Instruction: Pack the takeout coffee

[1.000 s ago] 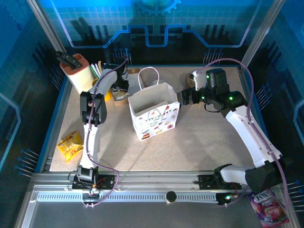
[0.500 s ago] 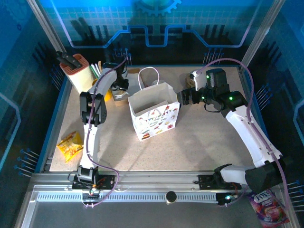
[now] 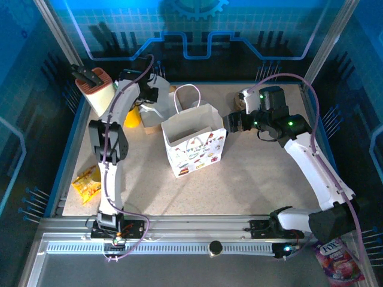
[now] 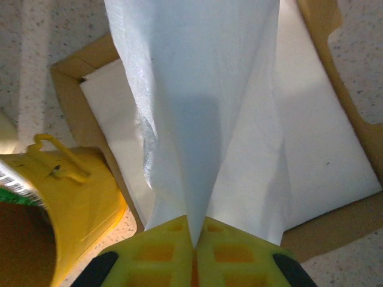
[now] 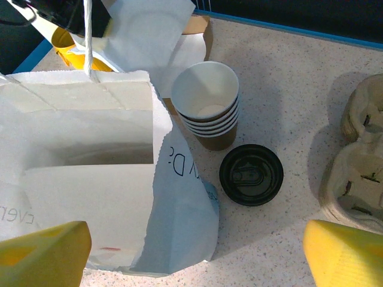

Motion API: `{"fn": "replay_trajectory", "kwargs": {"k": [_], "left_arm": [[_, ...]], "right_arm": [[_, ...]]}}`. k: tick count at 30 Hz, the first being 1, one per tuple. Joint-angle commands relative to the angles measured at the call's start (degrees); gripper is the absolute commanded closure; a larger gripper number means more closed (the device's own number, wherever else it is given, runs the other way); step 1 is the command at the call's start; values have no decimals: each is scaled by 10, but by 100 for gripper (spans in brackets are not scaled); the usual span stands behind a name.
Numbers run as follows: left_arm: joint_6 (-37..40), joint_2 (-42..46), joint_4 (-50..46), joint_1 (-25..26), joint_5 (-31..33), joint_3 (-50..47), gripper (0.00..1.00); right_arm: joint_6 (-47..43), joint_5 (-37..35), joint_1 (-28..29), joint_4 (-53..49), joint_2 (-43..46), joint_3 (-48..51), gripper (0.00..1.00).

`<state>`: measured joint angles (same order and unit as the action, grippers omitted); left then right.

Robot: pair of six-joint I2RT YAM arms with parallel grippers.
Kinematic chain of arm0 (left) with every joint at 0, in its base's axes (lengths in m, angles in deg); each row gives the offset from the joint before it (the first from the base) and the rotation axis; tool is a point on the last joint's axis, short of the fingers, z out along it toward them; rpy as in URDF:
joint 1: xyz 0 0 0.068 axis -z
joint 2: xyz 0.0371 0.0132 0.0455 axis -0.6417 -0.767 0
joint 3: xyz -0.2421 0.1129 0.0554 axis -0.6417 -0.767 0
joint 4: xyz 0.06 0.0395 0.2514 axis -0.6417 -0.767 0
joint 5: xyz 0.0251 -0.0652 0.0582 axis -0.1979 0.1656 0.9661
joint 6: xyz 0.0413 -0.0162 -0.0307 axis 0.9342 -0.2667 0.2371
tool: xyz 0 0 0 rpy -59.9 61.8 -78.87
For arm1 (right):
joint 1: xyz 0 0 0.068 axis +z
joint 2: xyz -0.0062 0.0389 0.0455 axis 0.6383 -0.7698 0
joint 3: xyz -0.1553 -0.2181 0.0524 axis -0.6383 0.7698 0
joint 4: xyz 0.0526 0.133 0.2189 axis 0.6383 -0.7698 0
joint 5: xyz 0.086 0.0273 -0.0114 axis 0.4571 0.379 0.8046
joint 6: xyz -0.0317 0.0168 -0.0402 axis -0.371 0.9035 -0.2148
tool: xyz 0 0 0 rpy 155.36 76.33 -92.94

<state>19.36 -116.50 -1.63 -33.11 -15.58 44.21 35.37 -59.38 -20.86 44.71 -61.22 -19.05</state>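
1. Between the fingers of my left hand (image 4: 192,238), a white paper sheet (image 4: 197,119) is pinched. The yellow pads (image 4: 164,245) are pressed tight together on its gathered end, and the sheet fans out in folds below them.
2. Directly under that hand, beneath the hanging sheet, lies a brown cardboard tray (image 4: 66,98) with a flat pile of white napkins (image 4: 326,149) in it. The tray rests on the speckled table (image 4: 365,42).
3. To the left of my left hand, just beside the tray's corner, stands a yellow container (image 4: 84,197). I cannot tell what it holds.
4. My right hand (image 5: 194,254) is spread wide and grips nothing. Its two yellow fingertips (image 5: 45,251) stand far apart.
5. Between those fingers and just ahead of them stands the white paper bag (image 5: 78,197), upright with its mouth open. Seen from above, the bag sits between my two hands, with my left hand beyond its far corner.
6. Ahead of my right hand, just past the bag's edge, the paper cups (image 5: 206,104) stand upright in a nested stack on the table, outside the bag. They are tan outside and white inside, and the top one is uncovered.
7. A black lid (image 5: 251,174) lies flat on the table just beside the foot of the stack, nearer my right-side finger.
8. Further to the right of that hand sits a beige pulp carrier (image 5: 359,167), well apart from the cups.
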Motion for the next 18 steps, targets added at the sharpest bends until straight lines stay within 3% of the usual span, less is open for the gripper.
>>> {"fn": "replay_trajectory", "kwargs": {"k": [1,9,18], "left_arm": [[3,39,-1,3,6,-13,92],[0,122,19,6,29,-43,99],[-5,274,48,15,46,-127,100]], "right_arm": [[-2,-2,8,-13,-4,-9,8],[-2,-2,8,-14,-1,-9,8],[-1,4,7,-7,0,-9,8]]}}
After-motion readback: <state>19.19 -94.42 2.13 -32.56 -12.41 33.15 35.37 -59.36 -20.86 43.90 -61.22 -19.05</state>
